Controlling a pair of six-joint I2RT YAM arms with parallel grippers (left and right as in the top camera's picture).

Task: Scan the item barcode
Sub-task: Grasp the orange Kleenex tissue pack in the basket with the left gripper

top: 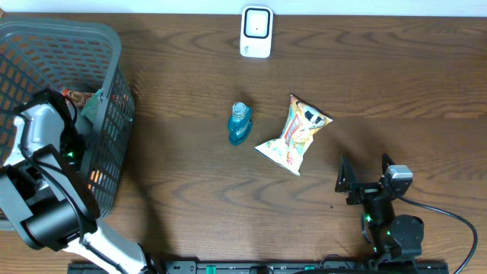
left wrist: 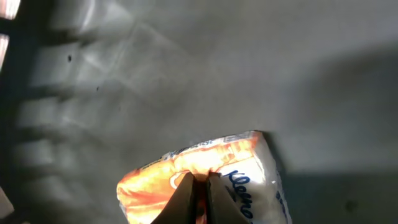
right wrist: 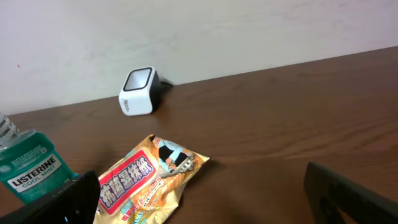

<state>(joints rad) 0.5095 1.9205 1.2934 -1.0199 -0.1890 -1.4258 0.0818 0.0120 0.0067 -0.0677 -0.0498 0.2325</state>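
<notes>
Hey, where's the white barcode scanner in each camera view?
Overhead: the barcode scanner sits at top centre.
Left wrist: not in view.
Right wrist: the scanner is left of centre, in the upper half.
Shared landmark: the yellow snack bag, lying in front of it in both.

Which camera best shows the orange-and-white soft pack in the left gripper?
Left wrist: the orange-and-white soft pack sits close up, pinched by the left gripper. Overhead, the arm reaching into the grey mesh basket hides it. The right wrist view misses it entirely.
</notes>
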